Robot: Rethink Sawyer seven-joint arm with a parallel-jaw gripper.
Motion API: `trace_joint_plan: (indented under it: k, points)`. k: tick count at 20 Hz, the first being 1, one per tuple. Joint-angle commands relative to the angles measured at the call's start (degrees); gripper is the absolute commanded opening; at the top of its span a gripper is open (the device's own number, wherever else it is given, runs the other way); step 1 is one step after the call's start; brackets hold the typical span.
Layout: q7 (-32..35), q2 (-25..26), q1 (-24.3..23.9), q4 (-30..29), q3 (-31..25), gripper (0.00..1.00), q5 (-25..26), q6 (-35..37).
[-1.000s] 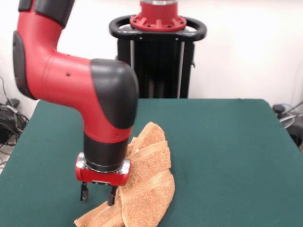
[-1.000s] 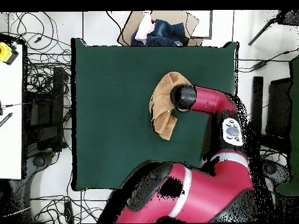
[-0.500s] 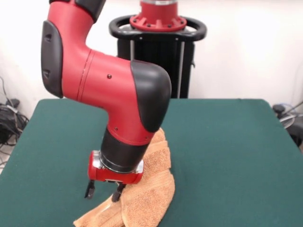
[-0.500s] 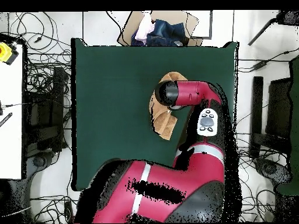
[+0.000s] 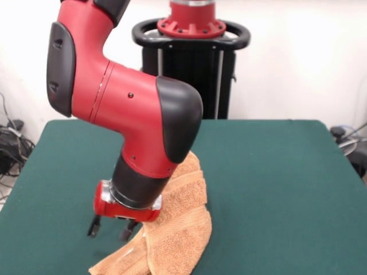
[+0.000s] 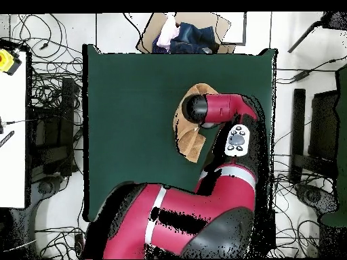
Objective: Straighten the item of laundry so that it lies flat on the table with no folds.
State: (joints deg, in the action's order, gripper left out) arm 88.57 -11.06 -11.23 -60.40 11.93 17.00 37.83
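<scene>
The orange-tan towel point(image 5: 179, 229) lies crumpled and folded over itself on the dark green table point(image 5: 275, 189), near its front edge. My gripper point(image 5: 108, 228) hangs just above the table, by the towel's left edge. It is tilted, open and empty. One fingertip point(image 5: 123, 232) is close to the towel's lower flap; I cannot tell if they touch. In the overhead view the towel point(image 6: 185, 133) shows partly, with the arm's wrist point(image 6: 198, 108) over its far part and hiding the gripper. The table point(image 6: 129, 122) is much wider than the towel.
The black pedestal point(image 5: 192, 63) stands at the table's far side. In the overhead view a cardboard box of clothes point(image 6: 183, 32) sits beyond the table's top edge. A white table point(image 6: 10, 135) and cables lie to the left.
The arm's upper links swung over the towel and the wrist tilted. The gripper shifted a little to the left in the front view, off the towel's edge. The towel has not moved.
</scene>
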Motion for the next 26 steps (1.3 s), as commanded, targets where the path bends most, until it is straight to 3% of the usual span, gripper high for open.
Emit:
trace_joint_plan:
  k: [1,10,19,26]
  points:
    - [4.71,2.21,2.77,1.27,3.39,1.0,3.53,8.31]
    - [4.82,1.27,1.25,-0.47,1.31,1.0,1.86,4.76]
    - [5.0,1.83,1.67,0.26,1.81,1.0,1.96,6.04]
    - [2.02,-2.65,-3.51,-6.05,-7.68,1.0,-5.28,5.68]
